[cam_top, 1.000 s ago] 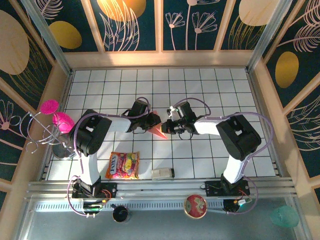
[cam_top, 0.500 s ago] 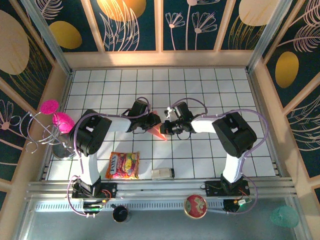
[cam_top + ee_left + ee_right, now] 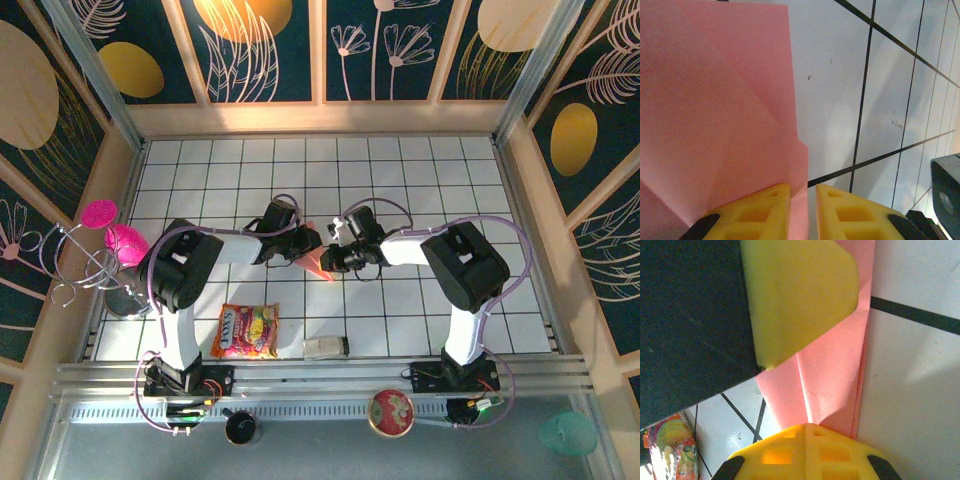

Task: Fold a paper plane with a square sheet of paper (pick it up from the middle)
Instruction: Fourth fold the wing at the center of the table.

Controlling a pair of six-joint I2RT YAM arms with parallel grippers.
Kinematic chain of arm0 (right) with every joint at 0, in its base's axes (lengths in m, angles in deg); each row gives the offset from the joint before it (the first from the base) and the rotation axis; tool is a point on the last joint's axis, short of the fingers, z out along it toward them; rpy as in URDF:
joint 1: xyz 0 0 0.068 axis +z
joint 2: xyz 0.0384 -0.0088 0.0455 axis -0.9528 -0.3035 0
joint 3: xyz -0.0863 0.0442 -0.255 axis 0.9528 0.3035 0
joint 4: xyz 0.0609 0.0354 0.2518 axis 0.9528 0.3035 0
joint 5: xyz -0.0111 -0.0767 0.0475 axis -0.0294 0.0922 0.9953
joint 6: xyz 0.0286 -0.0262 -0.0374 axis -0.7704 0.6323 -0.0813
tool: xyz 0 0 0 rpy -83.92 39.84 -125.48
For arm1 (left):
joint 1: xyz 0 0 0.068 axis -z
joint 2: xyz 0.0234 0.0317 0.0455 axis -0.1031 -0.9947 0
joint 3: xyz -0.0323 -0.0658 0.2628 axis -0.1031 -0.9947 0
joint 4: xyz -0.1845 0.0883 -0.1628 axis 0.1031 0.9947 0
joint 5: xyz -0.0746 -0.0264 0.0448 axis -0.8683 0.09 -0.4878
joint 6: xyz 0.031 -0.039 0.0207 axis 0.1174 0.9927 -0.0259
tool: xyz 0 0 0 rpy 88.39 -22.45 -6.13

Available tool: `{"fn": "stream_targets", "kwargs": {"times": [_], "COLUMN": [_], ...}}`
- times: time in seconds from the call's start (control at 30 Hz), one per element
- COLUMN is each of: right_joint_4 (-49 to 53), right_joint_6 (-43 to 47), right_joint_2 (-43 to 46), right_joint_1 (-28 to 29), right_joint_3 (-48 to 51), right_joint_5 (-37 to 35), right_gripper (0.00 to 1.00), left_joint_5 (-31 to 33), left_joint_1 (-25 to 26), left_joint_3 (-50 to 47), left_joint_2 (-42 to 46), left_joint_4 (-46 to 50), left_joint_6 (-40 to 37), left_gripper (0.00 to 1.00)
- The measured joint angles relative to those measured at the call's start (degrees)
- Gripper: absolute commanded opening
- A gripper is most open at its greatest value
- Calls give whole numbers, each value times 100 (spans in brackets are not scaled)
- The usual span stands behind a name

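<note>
Both grippers: met at mid-table over the pink paper sheet (image 3: 314,262), tips almost touching each other.
Left gripper (image 3: 304,243): in its wrist view (image 3: 802,192) the jaws were nearly closed, with a thin gap and a flap of the sheet (image 3: 715,125) running up between them. Read as not yet pinching the paper.
Right gripper (image 3: 336,257): jaws pressed together (image 3: 805,429) on the sheet's edge (image 3: 832,380), with layers fanning out of the pinch. The left gripper's pad (image 3: 800,295) sat just above.
Change, arms: over the last second the right gripper lowered a little, and its elbow shifted slightly left. The left gripper barely moved, and the right grip didn't let go.
Change, paper: less pink showed from above. The near tip pulled in slightly to the left and looked narrower.
Paper position: between the two grippers, held by the right one only (couldn't tell whether it touched the tiles).
Paper shape: stacked layers, a diagonal crease and a pointed near end, so partly folded. Judged not yet a finished dart.
Meaning: the right gripper's pinch probably brought two flaps together along the centre crease, so mid-task and not near done.
Risk: thin paper with two grippers close together could buckle or tear if either arm pulled off-axis.
Snack packet (image 3: 245,330): near left, well apart and not in the way.
</note>
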Motion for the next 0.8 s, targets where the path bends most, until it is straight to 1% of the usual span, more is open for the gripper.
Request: {"fn": "stream_targets", "kwargs": {"times": [0.2,0.3,0.63,0.8], "right_joint_4": [76,63,210,551], "right_joint_6": [155,205,227,203], "right_joint_2": [11,136,990,1436], "right_joint_1": [9,26,35,35], "right_joint_3": [22,197,1123,1202], "right_joint_5": [0,-22,-197,-431], "right_gripper": [5,4,3,3], "left_joint_5": [17,15,9,-2], "left_joint_1": [0,0,0,0], "left_joint_3": [0,0,0,0], "left_joint_2": [0,0,0,0], "left_joint_4": [13,28,55,55], "left_joint_6": [9,17,17,17], "left_gripper": [20,19,19,18]}}
